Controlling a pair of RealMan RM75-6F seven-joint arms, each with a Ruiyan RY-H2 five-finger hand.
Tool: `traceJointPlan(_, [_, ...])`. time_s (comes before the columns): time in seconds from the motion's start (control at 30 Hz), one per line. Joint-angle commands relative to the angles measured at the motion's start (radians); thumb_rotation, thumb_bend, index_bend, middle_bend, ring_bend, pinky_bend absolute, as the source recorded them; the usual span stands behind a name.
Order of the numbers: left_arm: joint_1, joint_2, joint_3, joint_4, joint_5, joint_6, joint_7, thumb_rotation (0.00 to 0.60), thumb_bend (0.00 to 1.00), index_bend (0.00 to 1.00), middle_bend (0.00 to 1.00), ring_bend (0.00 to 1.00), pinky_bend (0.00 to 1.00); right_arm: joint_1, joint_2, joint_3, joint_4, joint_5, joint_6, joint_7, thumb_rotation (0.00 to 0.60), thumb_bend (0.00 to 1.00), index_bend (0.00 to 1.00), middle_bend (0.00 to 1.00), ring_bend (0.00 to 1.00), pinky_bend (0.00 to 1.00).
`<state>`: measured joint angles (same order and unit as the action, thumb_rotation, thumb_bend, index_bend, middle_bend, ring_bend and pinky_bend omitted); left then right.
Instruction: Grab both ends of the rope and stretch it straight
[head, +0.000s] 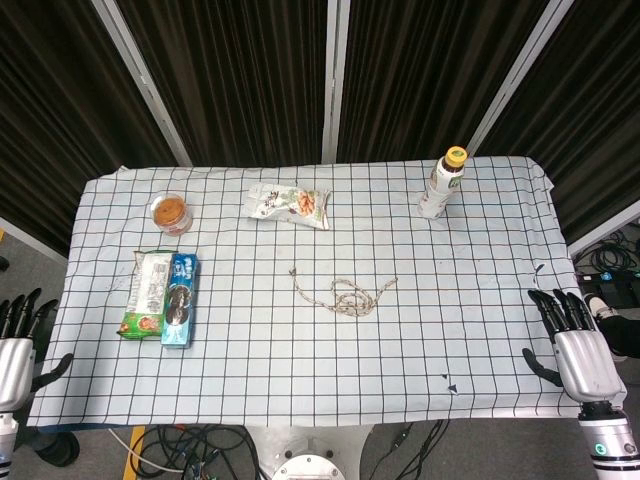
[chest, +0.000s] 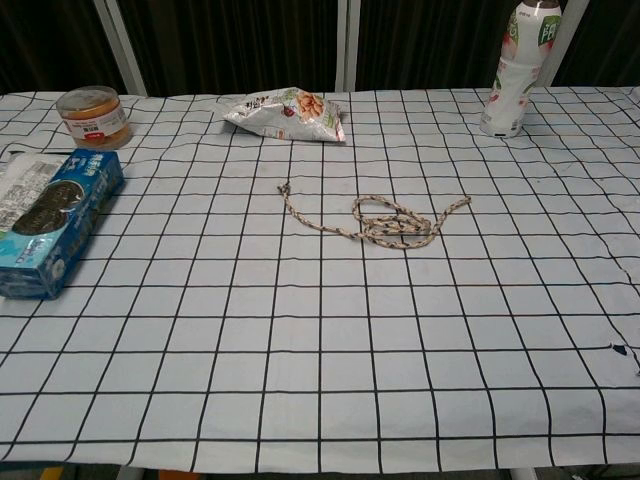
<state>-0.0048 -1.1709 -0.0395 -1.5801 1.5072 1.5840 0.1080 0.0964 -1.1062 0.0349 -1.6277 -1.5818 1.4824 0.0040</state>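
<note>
Checked tablecloth (head: 300, 360), coiled rope (head: 345, 293); hands (head: 585, 362) head-view only.

A: The right hand (head: 578, 345) has black fingers (head: 556, 309) on a silver-grey metal palm block, and a black thumb at its side.

B: The wrist below it is a pale grey cylinder with a small teal-lit ring mark near the bottom edge of the head view.

A: The left hand (head: 17, 350) has the same build: slim black segmented fingers, a brushed silver body, a black thumb.

B: It is cut off by the picture edge. The chest view shows neither one.
</note>
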Motion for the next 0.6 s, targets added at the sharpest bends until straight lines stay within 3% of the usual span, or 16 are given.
traceJointPlan(0.03, [-0.001, -0.001, 0.0, 0.0, 0.0, -0.001, 0.003, 0.6, 0.17, 0.16, 0.02, 0.0, 0.0, 0.001, 0.002, -0.003, 0.001, -0.004, -0.002, 0.005, 0.6, 0.22, 0.05, 0.12, 0.0, 0.0])
traceJointPlan(0.3, [-0.003, 0.004, 0.005, -0.015, 0.0, -0.012, 0.013, 0.6, 0.17, 0.16, 0.02, 0.0, 0.0, 0.054, 0.02, -0.009, -0.007, -0.032, -0.08, 0.026, 0.6, 0.22, 0.05, 0.12, 0.0, 0.0])
traceJointPlan(0.43, [-0.007, 0.005, 0.002, -0.016, 0.0, -0.016, 0.013, 0.6, 0.18, 0.16, 0.03, 0.0, 0.0, 0.163, 0.025, 0.009, -0.015, -0.058, -0.218, 0.032, 0.6, 0.22, 0.09, 0.14, 0.0, 0.0])
traceJointPlan(0.6, [-0.011, 0.001, 0.0, -0.014, 0.001, -0.018, 0.008, 0.6, 0.18, 0.16, 0.02, 0.0, 0.0, 0.337, -0.032, 0.066, 0.032, -0.018, -0.442, 0.032, 0.6, 0.24, 0.22, 0.2, 0.0, 0.0])
